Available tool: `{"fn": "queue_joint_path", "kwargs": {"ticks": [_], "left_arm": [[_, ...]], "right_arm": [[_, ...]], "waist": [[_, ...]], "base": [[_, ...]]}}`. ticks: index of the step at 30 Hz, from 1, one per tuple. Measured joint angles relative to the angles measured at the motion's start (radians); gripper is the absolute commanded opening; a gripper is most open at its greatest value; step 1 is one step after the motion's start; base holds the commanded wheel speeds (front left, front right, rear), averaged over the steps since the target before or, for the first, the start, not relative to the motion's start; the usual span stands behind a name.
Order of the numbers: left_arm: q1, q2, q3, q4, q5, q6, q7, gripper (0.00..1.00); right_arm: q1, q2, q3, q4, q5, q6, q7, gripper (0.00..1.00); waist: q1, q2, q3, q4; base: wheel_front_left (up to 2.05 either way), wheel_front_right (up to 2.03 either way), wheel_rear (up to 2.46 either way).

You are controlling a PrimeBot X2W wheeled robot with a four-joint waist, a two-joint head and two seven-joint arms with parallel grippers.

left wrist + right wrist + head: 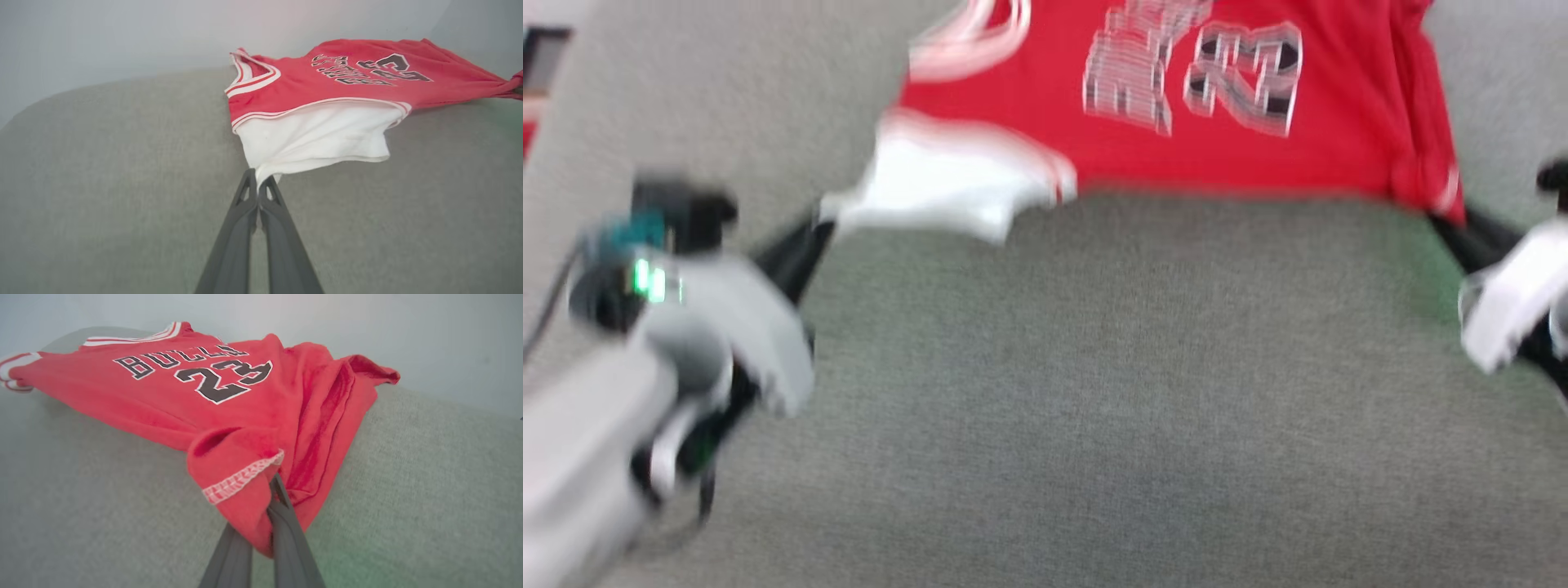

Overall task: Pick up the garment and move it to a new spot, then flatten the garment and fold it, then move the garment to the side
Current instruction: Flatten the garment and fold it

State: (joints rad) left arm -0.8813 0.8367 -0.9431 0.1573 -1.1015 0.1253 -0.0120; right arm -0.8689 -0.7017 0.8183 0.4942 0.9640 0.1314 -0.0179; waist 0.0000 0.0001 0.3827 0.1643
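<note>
The garment [1176, 122], a bright red T-shirt with white sleeves and dark lettering, lies stretched across the far part of a grey fabric surface [1094, 392]. My left gripper [257, 179] is shut on the corner of its white sleeve [318, 134]; in the blurred head view the left gripper [817, 233] sits at the sleeve's left tip. My right gripper [273, 486] is shut on a bunched red hem corner with white stitching [241, 482]; the head view has the right gripper [1450, 216] at the garment's lower right corner. The garment [171, 388] is held taut between both.
The grey fabric surface [102, 183] spreads wide below the garment. A pale wall [408, 335] rises behind it. At the far left edge of the head view is a dark and red object [539, 73], too blurred to identify.
</note>
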Motion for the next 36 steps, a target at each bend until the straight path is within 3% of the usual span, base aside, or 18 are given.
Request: {"fn": "queue_joint_path", "kwargs": {"ticks": [8, 15, 21, 28, 36], "left_arm": [[0.356, 0.193, -0.011, -0.399, -0.144, 0.274, -0.011, 0.00], [0.588, 0.264, -0.013, -0.592, -0.272, 0.446, -0.084, 0.00], [0.736, 0.278, -0.011, -0.692, -0.370, 0.539, -0.140, 0.00], [0.834, 0.292, 0.002, -0.755, -0.444, 0.578, -0.182, 0.00], [0.806, 0.404, 0.058, -0.822, -0.410, 0.623, -0.191, 0.00]], "right_arm": [[0.250, -0.083, -0.003, -0.121, 0.043, 0.000, 0.031, 0.00], [0.443, -0.164, -0.005, -0.259, 0.077, 0.000, 0.086, 0.00], [0.578, -0.238, -0.007, -0.362, 0.099, 0.000, 0.130, 0.00], [0.682, -0.262, -0.066, -0.430, 0.122, 0.000, 0.141, 0.00], [0.721, -0.233, -0.149, -0.491, 0.128, 0.000, 0.176, 0.00]], "waist": [[0.0000, 0.0000, -0.123, 0.004], [0.0000, 0.0000, -0.191, 0.004], [0.0000, 0.0000, -0.210, 0.000], [0.0000, 0.0000, -0.216, -0.019], [0.0000, 0.0000, -0.215, -0.069]], "base": [[0.00, 0.00, 0.00], [0.00, 0.00, 0.00], [0.00, 0.00, 0.00], [0.00, 0.00, 0.00], [0.00, 0.00, 0.00]]}}
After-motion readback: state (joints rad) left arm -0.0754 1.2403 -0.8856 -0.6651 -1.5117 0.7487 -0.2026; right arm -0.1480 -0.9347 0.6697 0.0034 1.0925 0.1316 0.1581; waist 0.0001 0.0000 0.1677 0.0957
